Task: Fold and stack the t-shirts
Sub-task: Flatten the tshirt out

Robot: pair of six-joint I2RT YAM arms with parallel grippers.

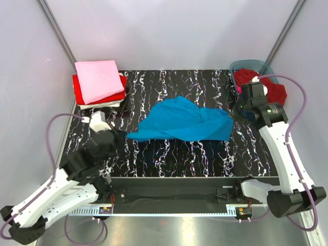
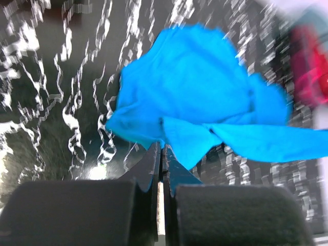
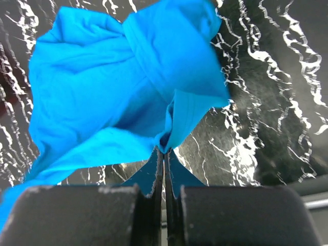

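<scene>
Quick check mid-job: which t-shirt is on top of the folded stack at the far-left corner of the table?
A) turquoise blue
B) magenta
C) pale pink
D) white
C: the pale pink cloth t-shirt lies folded on top, over the bright red cloth t-shirt and the white cloth t-shirt; the turquoise blue cloth t-shirt is crumpled mid-table.

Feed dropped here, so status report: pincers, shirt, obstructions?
Left pincer shut on crumpled turquoise cloth t-shirt. Right pincer shut on same shirt. Shirt bunched between them, unfolded. Nothing blocking it.
</scene>
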